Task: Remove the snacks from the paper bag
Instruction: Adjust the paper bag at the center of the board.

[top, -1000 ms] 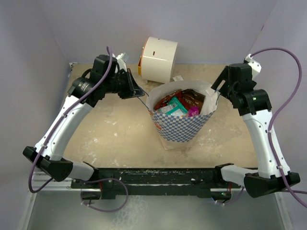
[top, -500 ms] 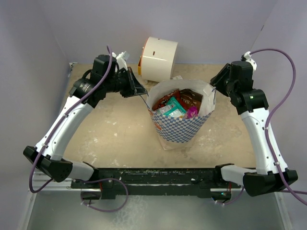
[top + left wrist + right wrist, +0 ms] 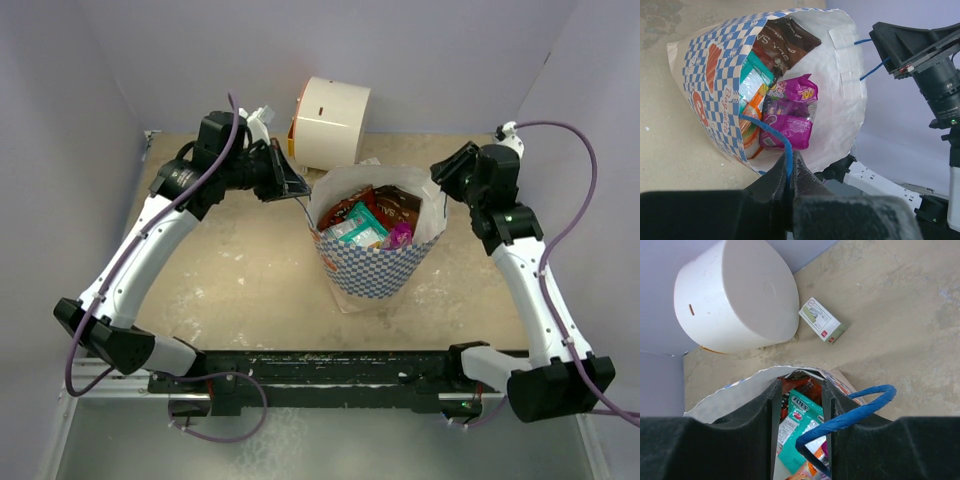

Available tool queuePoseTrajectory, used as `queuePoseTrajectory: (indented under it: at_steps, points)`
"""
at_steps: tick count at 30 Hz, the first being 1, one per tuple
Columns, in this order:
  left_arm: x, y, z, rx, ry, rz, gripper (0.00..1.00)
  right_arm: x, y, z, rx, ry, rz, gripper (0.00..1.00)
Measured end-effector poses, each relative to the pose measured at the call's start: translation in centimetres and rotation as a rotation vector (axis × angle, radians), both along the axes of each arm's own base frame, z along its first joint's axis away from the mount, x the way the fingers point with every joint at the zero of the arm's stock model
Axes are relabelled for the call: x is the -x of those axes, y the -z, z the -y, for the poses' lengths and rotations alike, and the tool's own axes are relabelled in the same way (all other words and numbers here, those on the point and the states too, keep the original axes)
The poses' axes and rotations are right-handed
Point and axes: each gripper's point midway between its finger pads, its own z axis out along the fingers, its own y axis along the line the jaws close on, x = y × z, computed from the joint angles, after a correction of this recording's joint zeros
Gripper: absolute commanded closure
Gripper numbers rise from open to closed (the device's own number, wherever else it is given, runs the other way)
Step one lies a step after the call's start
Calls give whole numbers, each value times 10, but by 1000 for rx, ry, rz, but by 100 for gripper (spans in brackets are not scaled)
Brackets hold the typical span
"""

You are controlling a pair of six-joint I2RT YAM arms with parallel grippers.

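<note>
Left gripper [image 3: 790,172] is pinched tight on a blue string handle [image 3: 774,134] of the large white paper bag with blue checked pattern [image 3: 375,272], right at the bag's left rim. Right gripper [image 3: 799,386] hovers over the opposite rim with its fingers apart. The other blue string handle [image 3: 860,407] loops across one finger, and no clamp on it shows. The bag stands upright in the middle of the beige tabletop [image 3: 230,270]. Inside, packed together, are a glossy purple packet [image 3: 790,115], a dark brown chips bag [image 3: 782,42] and a teal packet [image 3: 800,425]. Behind the bag lies a white cylindrical appliance [image 3: 735,295], with a small white box [image 3: 821,320] just beside it.
</note>
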Motion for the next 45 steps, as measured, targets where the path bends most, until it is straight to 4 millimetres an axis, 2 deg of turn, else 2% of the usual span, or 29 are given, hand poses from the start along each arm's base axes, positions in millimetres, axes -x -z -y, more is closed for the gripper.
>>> queuePoseTrajectory:
  at_steps: [2, 5, 6, 8, 9, 15, 19, 28, 30, 34, 36, 38, 42, 45]
  points:
    - [0, 0, 1, 1, 4, -2, 100, 1, 1, -1, 0, -14, 41, 63]
    - [1, 0, 2, 4, 12, -7, 100, 4, -5, -1, 5, -26, 117, 75]
    - [1, 0, 2, 6, 15, -8, 100, 4, -10, -1, 5, -30, 145, 81]
    - [1, 0, 3, 8, 19, -10, 100, 4, -21, -2, 7, -44, 190, 98]
    - [2, 1, 3, 9, 20, -11, 100, 3, -26, -2, 10, -48, 211, 100]
    - [3, 1, 5, 15, 34, -17, 100, 4, -39, 0, 34, -50, 231, 100]
    - [-1, 2, 11, 29, 46, -35, 100, 2, -57, 7, 66, -55, 202, 100]
    - [-21, 15, 43, 73, 98, -111, 100, -25, -97, 0, 162, -226, 159, 100]
    - [-24, 20, 49, 71, 105, -117, 100, -26, -105, -9, 163, -297, 183, 100]
    - [-19, 26, 60, 75, 131, -121, 100, -23, -127, -45, 97, -515, 260, 100]
    - [-11, 34, 66, 79, 151, -120, 100, -18, -134, -65, 28, -627, 300, 100]
    - [2, 46, 71, 77, 171, -144, 99, -11, -131, -83, -55, -729, 307, 100]
    - [27, 68, 67, 49, 187, -198, 84, 1, -118, -97, -142, -826, 260, 100]
    - [34, 68, 54, 20, 159, -188, 65, 9, -120, -101, -159, -855, 261, 100]
